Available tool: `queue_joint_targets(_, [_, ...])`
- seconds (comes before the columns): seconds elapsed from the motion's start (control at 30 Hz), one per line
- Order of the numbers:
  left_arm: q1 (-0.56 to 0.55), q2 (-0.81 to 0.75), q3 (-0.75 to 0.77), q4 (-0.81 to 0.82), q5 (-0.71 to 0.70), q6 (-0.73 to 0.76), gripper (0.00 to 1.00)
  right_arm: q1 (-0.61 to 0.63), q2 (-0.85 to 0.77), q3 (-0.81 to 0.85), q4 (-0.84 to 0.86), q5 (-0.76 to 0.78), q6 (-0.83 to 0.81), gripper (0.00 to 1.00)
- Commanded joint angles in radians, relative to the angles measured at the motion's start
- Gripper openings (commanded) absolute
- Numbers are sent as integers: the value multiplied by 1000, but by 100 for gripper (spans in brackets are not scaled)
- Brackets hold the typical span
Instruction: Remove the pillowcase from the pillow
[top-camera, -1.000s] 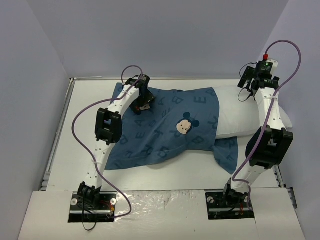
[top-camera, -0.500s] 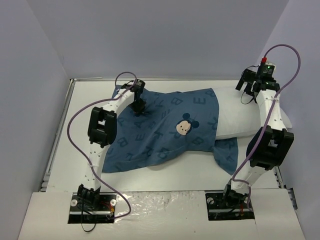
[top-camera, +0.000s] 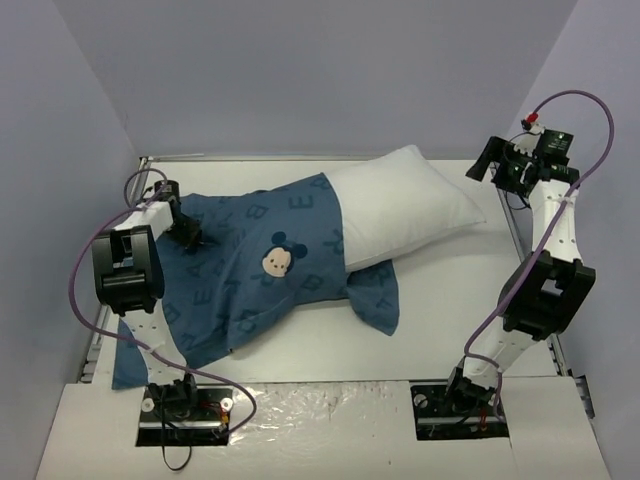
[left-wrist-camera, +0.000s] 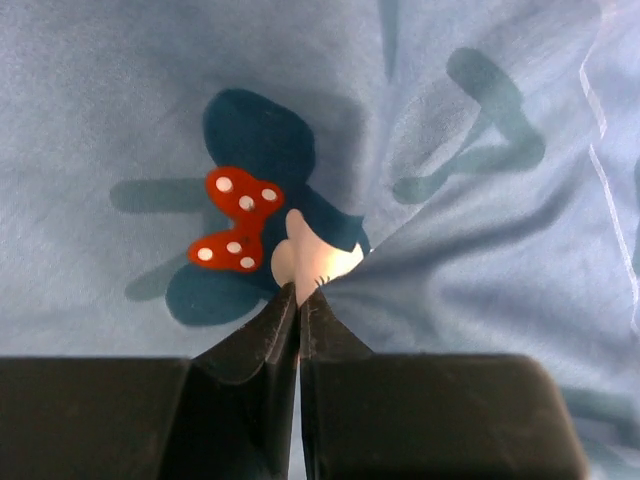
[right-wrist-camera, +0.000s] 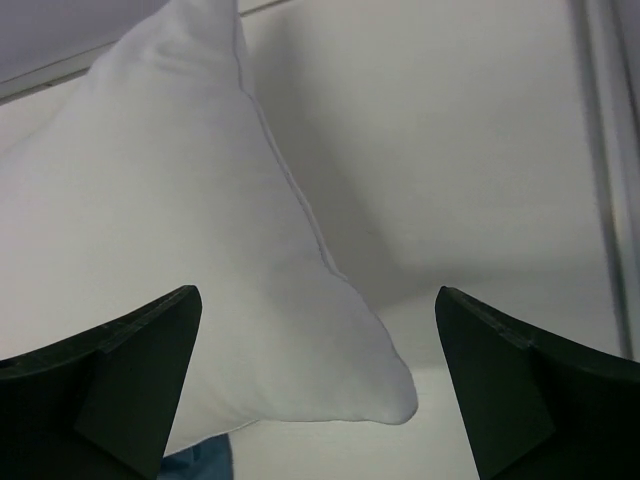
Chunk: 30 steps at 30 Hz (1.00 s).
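Note:
The dark-blue pillowcase (top-camera: 240, 275) lies spread over the table's left half, its open end flopped at the middle front. The white pillow (top-camera: 405, 200) sticks out of it toward the back right, about half bare. My left gripper (top-camera: 186, 233) is at the far left, shut on a pinched fold of the pillowcase (left-wrist-camera: 480, 110) beside a printed mouse face with a red bow (left-wrist-camera: 235, 232). My right gripper (top-camera: 488, 162) hangs open above and to the right of the pillow's bare corner (right-wrist-camera: 390, 400), touching nothing; its fingers (right-wrist-camera: 120, 370) stand wide apart.
The white table (top-camera: 460, 300) is boxed in by grey walls on three sides. A corner of the pillowcase droops over the left front edge (top-camera: 122, 362). A raised rail (right-wrist-camera: 605, 150) runs along the table's right side near my right arm.
My left gripper shut on the pillowcase and pulled it left; cloth and pillow slid left and turned. My right gripper stayed open and turned, its fingers shifting slightly left.

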Motion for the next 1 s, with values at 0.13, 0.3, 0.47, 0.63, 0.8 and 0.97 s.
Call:
queue_joint_targets(0.13, [-19, -33, -38, 143, 152, 124, 2, 56, 143, 135, 244, -344, 189, 100])
queue_joint_targets(0.3, [-21, -48, -21, 134, 172, 184, 2, 234, 238, 210, 249, 10, 337, 100])
queue_joint_targets(0.47, [-27, -68, 8, 94, 192, 228, 2, 313, 400, 328, 255, 91, 351, 100])
queue_joint_targets(0.63, [-45, -94, 13, 92, 209, 237, 2, 338, 482, 276, 255, -10, 323, 100])
queue_joint_targets(0.8, [-50, -130, 22, 115, 232, 245, 2, 335, 503, 155, 211, -175, 262, 49])
queue_joint_targets(0.97, [-18, -168, 70, 120, 235, 250, 2, 245, 459, 90, 205, -436, 286, 0])
